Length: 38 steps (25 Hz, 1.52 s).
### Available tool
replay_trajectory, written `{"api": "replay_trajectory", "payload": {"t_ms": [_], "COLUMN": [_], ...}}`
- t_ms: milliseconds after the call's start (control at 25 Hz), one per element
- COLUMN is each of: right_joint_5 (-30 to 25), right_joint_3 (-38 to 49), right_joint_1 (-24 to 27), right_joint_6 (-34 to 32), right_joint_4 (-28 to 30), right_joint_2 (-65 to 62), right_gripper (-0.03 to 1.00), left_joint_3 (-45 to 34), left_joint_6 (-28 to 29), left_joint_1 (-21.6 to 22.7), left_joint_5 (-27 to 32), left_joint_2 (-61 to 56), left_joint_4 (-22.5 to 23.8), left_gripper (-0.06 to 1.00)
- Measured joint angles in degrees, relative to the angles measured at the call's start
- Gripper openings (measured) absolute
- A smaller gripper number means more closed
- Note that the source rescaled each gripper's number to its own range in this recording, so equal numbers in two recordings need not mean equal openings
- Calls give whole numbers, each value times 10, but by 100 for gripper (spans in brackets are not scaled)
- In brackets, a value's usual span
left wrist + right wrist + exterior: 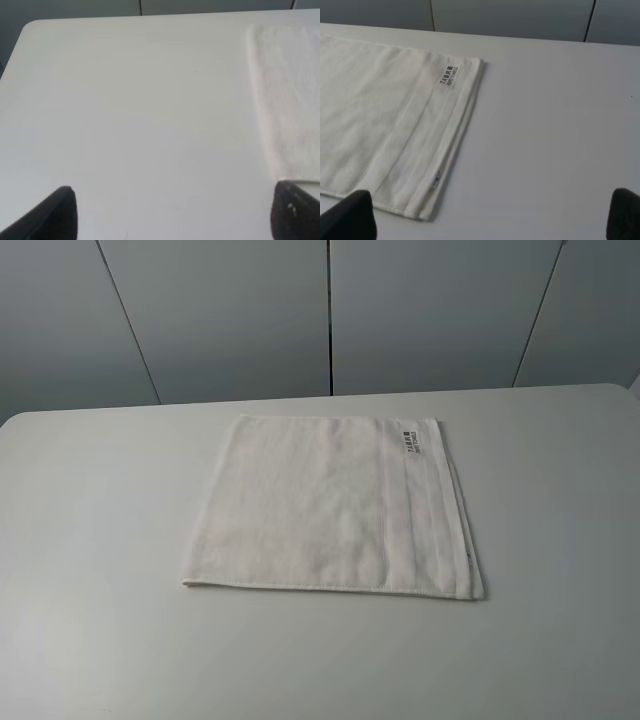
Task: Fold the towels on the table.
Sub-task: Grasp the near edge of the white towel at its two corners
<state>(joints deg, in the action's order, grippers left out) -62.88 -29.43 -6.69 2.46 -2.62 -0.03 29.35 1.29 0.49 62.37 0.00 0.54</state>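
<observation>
The white terry towel (320,505) lies flat on the white table (90,540), slightly right of centre. Its border band and small printed tag (411,443) are along its right side, where layered edges show. Neither gripper appears in the high view. In the left wrist view my left gripper (172,220) is open and empty over bare table, with the towel's left edge (290,100) close to one fingertip (295,212). In the right wrist view my right gripper (485,222) is open and empty, near the towel's (380,115) front right corner. The tag (448,76) shows there too.
Grey wall panels (230,310) stand behind the table's far edge. The table's rounded far left corner (30,27) shows in the left wrist view. Bare tabletop surrounds the towel on all sides.
</observation>
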Motion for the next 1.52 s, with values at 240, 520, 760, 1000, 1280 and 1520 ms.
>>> {"api": "replay_trajectory", "payload": {"t_ms": [240,520,760,1000,1280,1520], "right_joint_5": [0,0,0,0,0,0], "right_joint_3": [0,0,0,0,0,0], "right_joint_1": [0,0,0,0,0,0], "right_joint_6": [0,0,0,0,0,0], "right_joint_4": [0,0,0,0,0,0], "right_joint_2": [0,0,0,0,0,0], "right_gripper": [100,100,100,100,100,100], "left_joint_3": [0,0,0,0,0,0], "left_joint_6": [0,0,0,-2,-3,-3], "left_joint_1": [0,0,0,0,0,0], "left_joint_5": [0,0,0,0,0,0], "left_joint_2": [0,0,0,0,0,0], "left_joint_4": [0,0,0,0,0,0], "left_gripper": [100,100,100,100,100,100]}}
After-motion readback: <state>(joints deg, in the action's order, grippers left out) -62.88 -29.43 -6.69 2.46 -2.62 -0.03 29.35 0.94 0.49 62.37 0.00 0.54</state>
